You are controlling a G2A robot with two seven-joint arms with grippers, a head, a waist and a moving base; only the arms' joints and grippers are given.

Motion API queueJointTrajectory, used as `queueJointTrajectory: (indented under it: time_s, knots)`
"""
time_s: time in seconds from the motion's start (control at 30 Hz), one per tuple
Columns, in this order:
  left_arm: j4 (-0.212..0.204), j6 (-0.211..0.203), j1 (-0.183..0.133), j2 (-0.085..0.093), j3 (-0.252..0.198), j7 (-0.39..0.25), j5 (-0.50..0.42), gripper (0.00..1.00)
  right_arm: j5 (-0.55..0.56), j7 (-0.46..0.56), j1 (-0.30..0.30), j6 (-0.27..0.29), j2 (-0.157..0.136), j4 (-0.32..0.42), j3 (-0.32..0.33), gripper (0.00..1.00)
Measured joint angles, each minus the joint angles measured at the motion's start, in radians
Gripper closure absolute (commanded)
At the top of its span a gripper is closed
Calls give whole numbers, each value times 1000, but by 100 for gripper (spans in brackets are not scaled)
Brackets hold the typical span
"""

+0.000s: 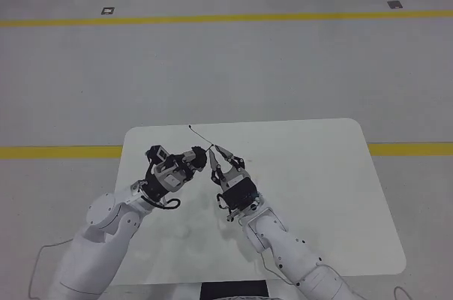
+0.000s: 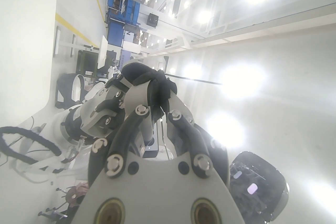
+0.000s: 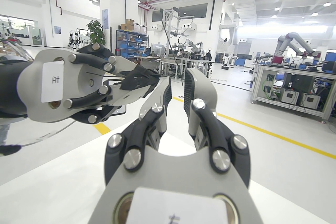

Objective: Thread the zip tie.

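Over the 10 o'clock part of the flat white table (image 1: 324,187), my two hands meet tip to tip. My left gripper (image 2: 157,86) is squeezed tight on the thin black plastic zip tie (image 1: 199,134). The strap sticks out from that hand toward 11 o'clock, up in the air, and its tip ends over the table's far edge. My right gripper (image 3: 177,80) has a small gap between its fingers. The strap runs through that gap, but I am not pinching it.

I think a few things could go wrong. The strap is long and bendy, so a bump from my right fingers could push it to the side. If I close my right hand off the middle, I could miss it. If I pull too hard, it could slide out of my left hand and drop. A wobbly end would also miss the little hole.

Some things are hard to see. A black cloth wrap (image 2: 160,99) on my left fingertips hides the zip tie's head and its hole. I cannot tell if the strap is through it yet. Bright lights swallow the strap's end in my left wrist view.
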State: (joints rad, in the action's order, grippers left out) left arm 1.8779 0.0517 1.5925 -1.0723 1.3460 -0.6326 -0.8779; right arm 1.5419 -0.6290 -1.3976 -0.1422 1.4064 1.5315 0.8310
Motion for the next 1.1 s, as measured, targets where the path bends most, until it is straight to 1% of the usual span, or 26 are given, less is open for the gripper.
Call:
queueJointTrajectory:
  time_s: [0.03, 0.27, 0.47, 0.57, 0.83, 1.1]
  knots:
    - [0, 0, 1, 0, 0, 0, 0, 100, 1, 0, -1, 0, 0, 0, 1, 84]
    - [3, -1, 4, 0, 1, -2, 0, 100, 10, 2, -6, 1, 3, 5, 9, 85]
    - [5, 0, 7, 0, 2, -1, 2, 100, 18, 4, -12, 6, 5, 8, 15, 92]
    - [6, 1, 9, 0, 3, 0, 3, 100, 23, 4, -14, 9, 5, 9, 18, 100]
    - [8, 2, 11, 0, 2, 5, 5, 100, 28, 4, -20, 10, 7, 8, 19, 100]
    - [8, -1, 11, -1, 0, 5, 3, 100, 28, 10, -14, -6, 2, 3, 7, 100]
